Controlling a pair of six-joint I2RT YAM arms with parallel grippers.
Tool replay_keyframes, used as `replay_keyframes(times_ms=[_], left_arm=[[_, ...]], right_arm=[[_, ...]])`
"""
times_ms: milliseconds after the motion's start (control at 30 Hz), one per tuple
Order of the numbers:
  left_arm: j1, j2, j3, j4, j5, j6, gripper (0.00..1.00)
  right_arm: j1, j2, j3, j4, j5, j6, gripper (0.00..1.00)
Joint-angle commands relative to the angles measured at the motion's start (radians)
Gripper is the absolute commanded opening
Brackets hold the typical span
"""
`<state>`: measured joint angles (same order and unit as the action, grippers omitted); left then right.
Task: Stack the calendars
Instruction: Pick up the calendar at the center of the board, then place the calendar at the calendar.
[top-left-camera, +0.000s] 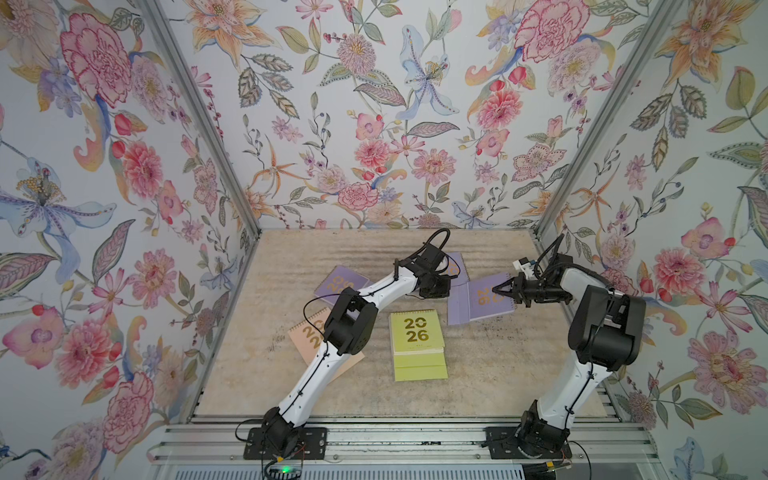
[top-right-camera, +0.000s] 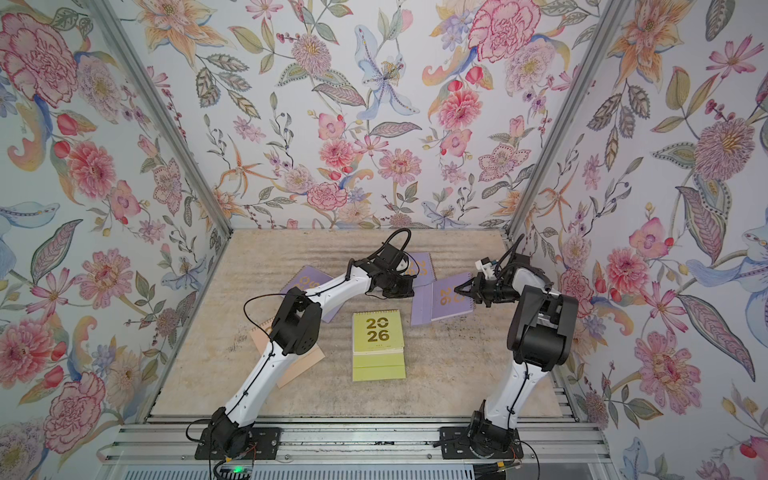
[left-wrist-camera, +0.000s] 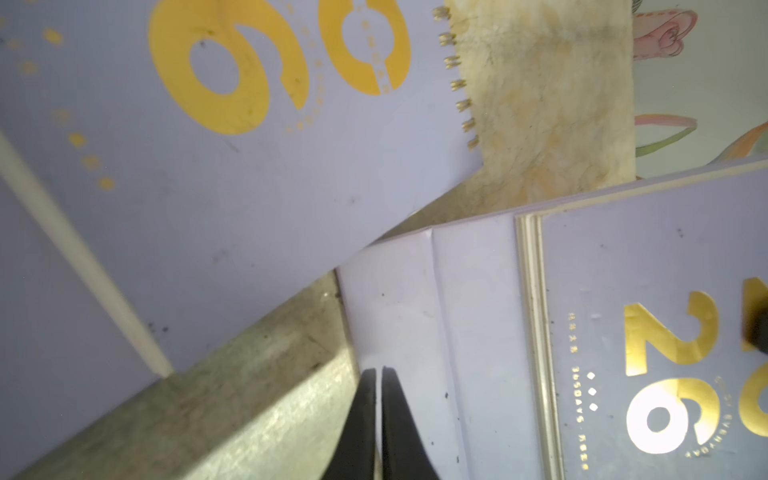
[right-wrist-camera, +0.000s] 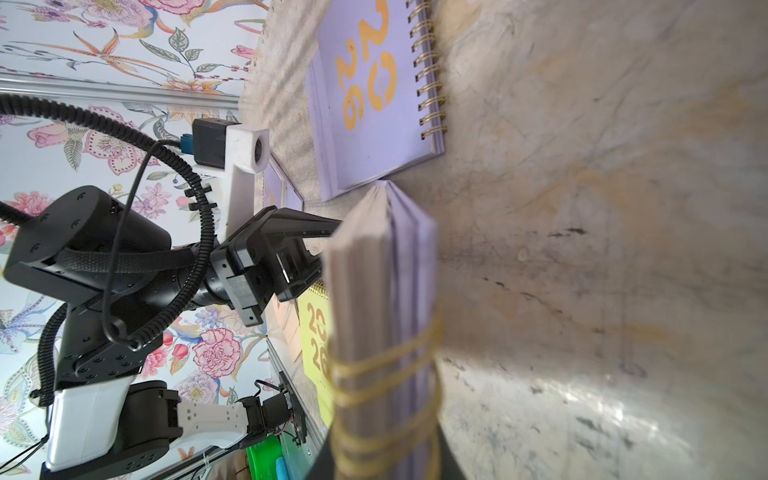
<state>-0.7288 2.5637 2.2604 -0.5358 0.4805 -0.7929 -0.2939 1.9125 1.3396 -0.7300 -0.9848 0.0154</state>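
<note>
- While the left arm (top-left-camera: 316, 374) stretches across, a peach-pink calendar (top-left-camera: 305, 336) and a far-left lilac calendar (top-left-camera: 338, 280) lie back along it, well short of the left gripper (left-wrist-camera: 379, 374).
- Left gripper's fingers (left-wrist-camera: 361, 415) are all but together at the base flap of the gripped lilac calendar (top-left-camera: 482, 297). Pinching or not, I cannot tell.
- The yellow-green calendar (top-left-camera: 417, 332) lies flat, between both grippers and the arm bases.
- The right gripper (top-left-camera: 498, 289) is clamped on the gripped lilac calendar's spiral edge.

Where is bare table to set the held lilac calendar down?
Bare table lies between the yellow-green calendar and the right arm, and along the front rail. The far left corner is bare too. Crowded: back middle, around the held lilac calendar and the rear lilac calendar, and the left, where the left arm covers the peach calendar.
</note>
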Motion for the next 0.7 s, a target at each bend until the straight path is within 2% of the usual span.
replay_keyframes(times_ms=[0, 100, 167, 267, 300, 367, 400, 567, 667], left_arm=[[0.021, -0.142, -0.010, 0.038, 0.010, 0.021, 0.18], [0.024, -0.206, -0.027, 0.044, 0.011, 0.097, 0.29], [0.025, -0.258, -0.058, 0.049, 0.002, 0.167, 0.31], [0.025, -0.354, -0.149, 0.094, 0.014, 0.290, 0.36], [0.026, -0.395, -0.204, 0.140, 0.058, 0.330, 0.40], [0.032, -0.484, -0.357, 0.277, 0.172, 0.383, 0.54], [0.039, -0.541, -0.455, 0.373, 0.208, 0.389, 0.56], [0.103, -0.808, -0.932, 0.955, 0.265, 0.290, 0.59], [0.148, -0.910, -1.101, 1.193, 0.270, 0.246, 0.62]], right_arm=[[0.005, -0.092, 0.040, -0.014, -0.018, 0.015, 0.06], [0.025, -0.150, 0.049, -0.015, -0.008, 0.026, 0.06], [0.051, -0.185, 0.060, -0.016, 0.002, 0.034, 0.05], [0.113, -0.237, 0.081, -0.016, 0.036, 0.030, 0.05], [0.137, -0.254, 0.090, -0.015, 0.047, 0.021, 0.04], [0.190, -0.281, 0.106, -0.014, 0.069, -0.004, 0.03], [0.219, -0.292, 0.115, -0.015, 0.082, -0.020, 0.02], [0.290, -0.333, 0.174, -0.016, 0.120, -0.057, 0.01], [0.317, -0.362, 0.187, -0.015, 0.126, -0.090, 0.00]])
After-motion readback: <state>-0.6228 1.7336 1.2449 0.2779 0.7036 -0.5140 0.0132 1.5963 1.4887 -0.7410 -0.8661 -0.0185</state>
